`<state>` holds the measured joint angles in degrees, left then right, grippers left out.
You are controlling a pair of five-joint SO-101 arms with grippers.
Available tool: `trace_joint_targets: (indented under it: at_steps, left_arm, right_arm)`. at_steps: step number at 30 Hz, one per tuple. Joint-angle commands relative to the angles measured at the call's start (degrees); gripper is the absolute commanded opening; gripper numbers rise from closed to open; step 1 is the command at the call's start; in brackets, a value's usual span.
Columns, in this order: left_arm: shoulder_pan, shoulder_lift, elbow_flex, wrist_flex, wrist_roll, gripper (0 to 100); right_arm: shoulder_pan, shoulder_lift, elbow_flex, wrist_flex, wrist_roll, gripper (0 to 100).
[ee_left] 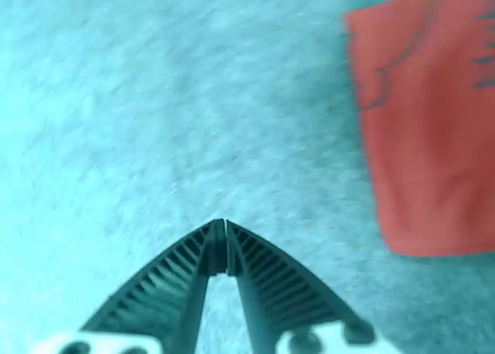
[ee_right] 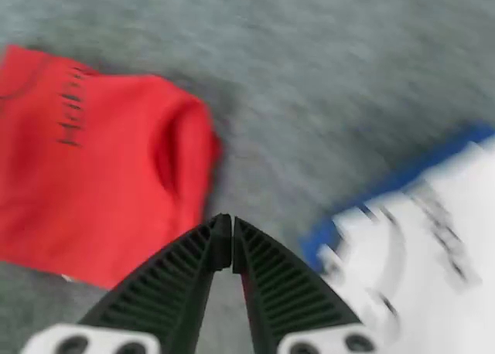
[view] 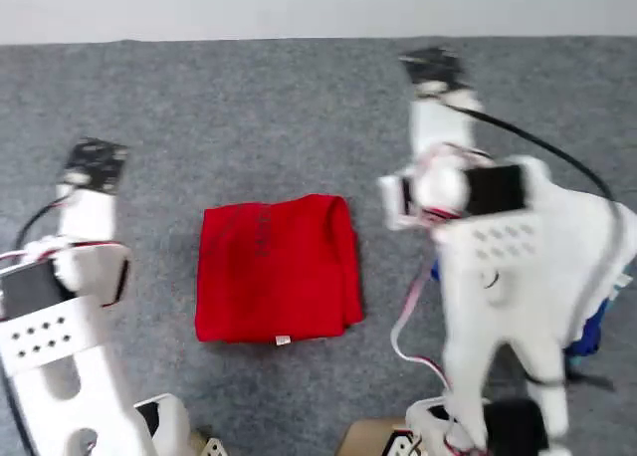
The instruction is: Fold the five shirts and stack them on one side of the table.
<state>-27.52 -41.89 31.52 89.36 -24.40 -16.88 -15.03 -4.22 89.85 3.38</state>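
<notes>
In the high view, a folded red shirt (view: 277, 269) is seen lying flat near the middle of the grey table (view: 249, 108), with a small white label (view: 283, 341) showing at its near edge. The left arm (view: 60, 317) (view: 95, 164) is placed on one side of the shirt, and the left gripper is held over bare grey surface, apart from the cloth. On the other side the right arm (view: 488, 277) is raised, and the right gripper (view: 434, 70) is held beyond the far corner of the red shirt. A white garment (view: 592, 242) is piled at that side of the table, and a strip of blue cloth (view: 589, 339) is seen under its edge.

In the left wrist view, the black ribbed jaws of the left gripper (ee_left: 225, 242) are pressed together at the tips, and nothing is held between them. They are poised over the grey table (ee_left: 155, 99), and the red shirt (ee_left: 433, 130) lies off to one side, not touched.

In the right wrist view, the jaws of the right gripper (ee_right: 225, 234) are likewise brought together, with nothing between them. The red shirt (ee_right: 100, 184), with a rounded fold at its edge, and the white garment (ee_right: 433, 246), bordered by the blue cloth (ee_right: 363, 207), lie on opposite sides of the tips, separated by a strip of grey table (ee_right: 309, 83).
</notes>
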Motion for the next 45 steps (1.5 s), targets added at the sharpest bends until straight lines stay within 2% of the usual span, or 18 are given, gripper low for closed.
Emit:
trace_joint_targets:
  at_steps: [1, 5, 9, 16, 24, 28, 37, 45]
  left_arm:
    - [-5.36, -1.49, -0.48, -1.14, 0.09, 1]
    - [-9.05, -1.49, -0.48, -1.14, 0.00, 1]
    - [-11.96, -1.49, -0.57, -1.14, 0.00, 1]
    - [-16.88, -1.49, -0.48, -0.97, 0.00, 1]
    - [-17.05, -1.49, -0.40, -0.79, 0.09, 1]
    - [-17.05, -1.49, -0.13, -0.88, 0.09, 1]
    - [-16.88, -1.49, 2.86, -1.14, 0.09, 1]
    - [-16.97, -1.58, 2.95, -2.29, 0.00, 1]
  right_arm:
    - [-6.90, 6.46, -2.55, -8.13, -1.93, 0.9]
    - [-12.00, 13.85, -2.64, -16.22, -2.55, 0.9]
    - [-13.23, 20.18, -2.64, -21.58, -2.20, 0.9]
    - [-6.37, 32.66, -2.55, -28.18, 0.79, 0.9]
    - [0.13, 43.21, -2.73, -35.21, 6.77, 0.9]
    - [-0.04, 41.80, -6.59, -31.52, 6.77, 0.9]
    - [-7.60, 34.68, -14.07, -19.74, 6.24, 0.9]
    - [-10.86, 30.55, -14.07, -1.80, -6.77, 0.9]
